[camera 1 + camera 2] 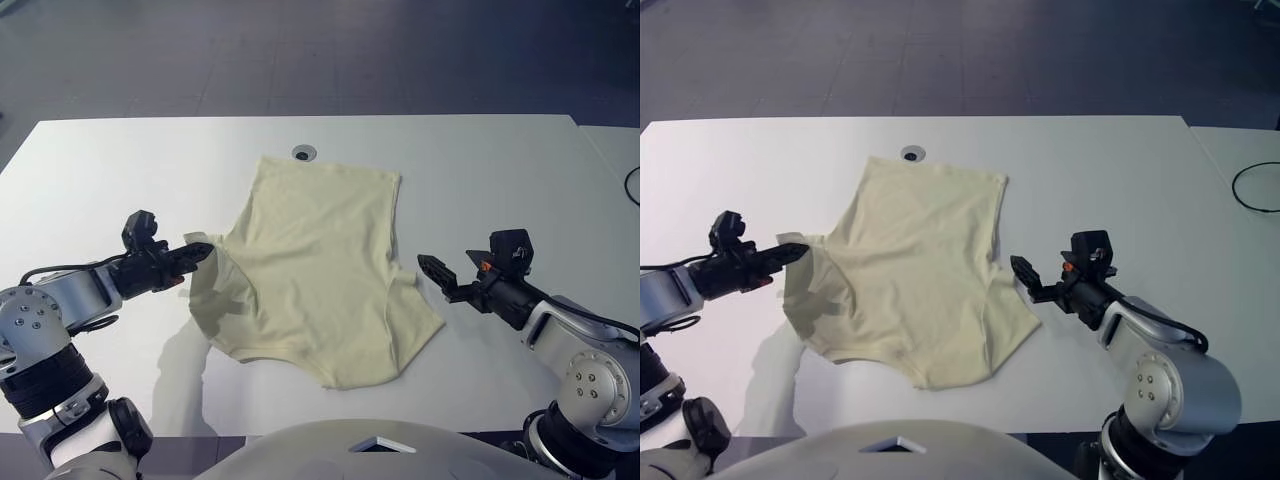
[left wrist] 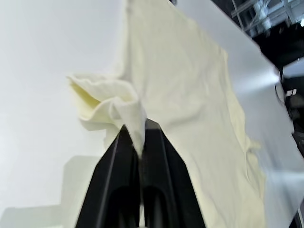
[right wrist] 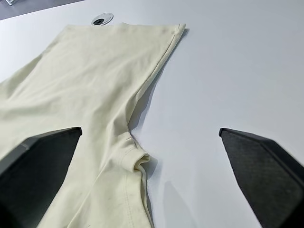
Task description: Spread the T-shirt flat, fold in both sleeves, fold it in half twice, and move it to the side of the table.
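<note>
On the left side of the white table [image 1: 500,170], the left gripper [image 1: 205,252] is clamped on the bunched edge of the left sleeve [image 1: 215,290] of the pale-yellow cotton T-shirt [image 1: 320,270]. It holds the sleeve raised off the surface.

T-shirt position: centre of table, hem at the far side beside the small round grey table grommet [image 1: 304,152], neck end nearest the robot. The body lies mostly flat, with some rumpling at the near edge.

The right sleeve [image 1: 412,290] rests on the table, slightly curled. The right gripper [image 1: 437,275] is just beside it with its fingers spread apart, holding nothing.

Progress (judgement): spreading looks essentially done. The sleeve fold looks to be starting on the left side. Neither sleeve is laid over the body yet. Both half-folds and the move to the table's side remain.

View comparison:
- Left wrist view settles the grasp. The two black fingers [image 2: 114,180] are pressed together with a tongue of cloth pinched between them, which the head views leave unclear.
- Right wrist view gives the small curl at the right sleeve's underarm seam and bare table between its fingers [image 3: 266,161].
- Head views give the garment's whole outline.
</note>
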